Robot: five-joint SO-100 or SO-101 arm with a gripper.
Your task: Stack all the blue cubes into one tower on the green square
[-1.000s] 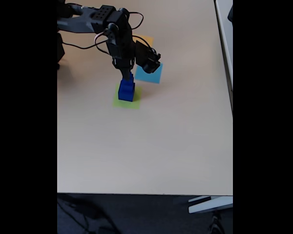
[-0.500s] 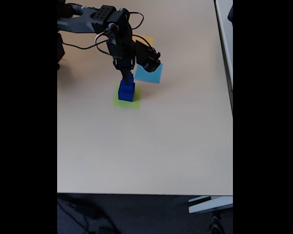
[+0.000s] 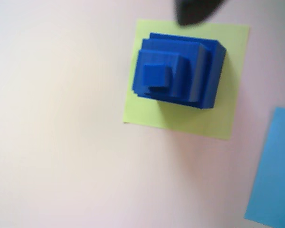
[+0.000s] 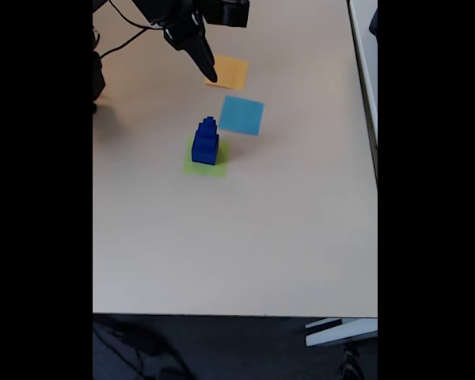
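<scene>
Four blue cubes stand as one tower [image 4: 205, 145] on the green square [image 4: 219, 169], left of the table's middle. From above, the wrist view shows the four cubes stacked from the largest up to the smallest, all shifted toward one corner, with the green square [image 3: 147, 111] showing around them. My gripper [image 4: 212, 77] hangs high above and behind the tower, over the orange square. It seems to taper to one narrow point, but is part open and holding nothing. A dark fingertip [image 3: 197, 12] pokes in at the top edge of the wrist view.
A light-blue flat square [image 4: 241, 115] lies just right of and behind the tower, seen also as the light-blue square [image 3: 275, 171] at the right edge of the wrist view. An orange flat square [image 4: 229, 71] lies farther back. Black cables and the arm's base sit at the far left [image 4: 99, 75].
The gripper was down on the top of the tower; it has let go and risen up and back toward the orange square. The tower stands unmoved.
</scene>
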